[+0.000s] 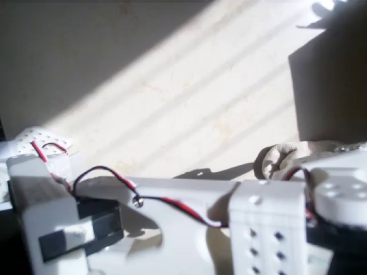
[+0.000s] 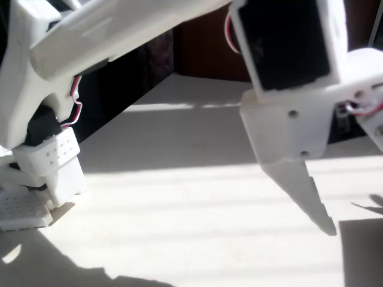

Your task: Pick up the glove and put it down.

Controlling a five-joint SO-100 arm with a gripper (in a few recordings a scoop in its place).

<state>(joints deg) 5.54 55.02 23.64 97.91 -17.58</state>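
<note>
Peeking beside the arm (image 1: 172,229), one beige glove (image 1: 281,157).

The tabletop (image 1: 189,86) is a pale cream surface with sunlight cutting across it in a wide diagonal band in the overhead view, crossed by faint parallel stripes of shade. The upper left corner there sits in soft shadow. On the right a big dark shadow falls on the table. In the fixed view the same table (image 2: 179,209) has horizontal bands of light and shadow, and behind its far edge there's a dark reddish-brown wall (image 2: 203,51), pretty dim overall.
</note>
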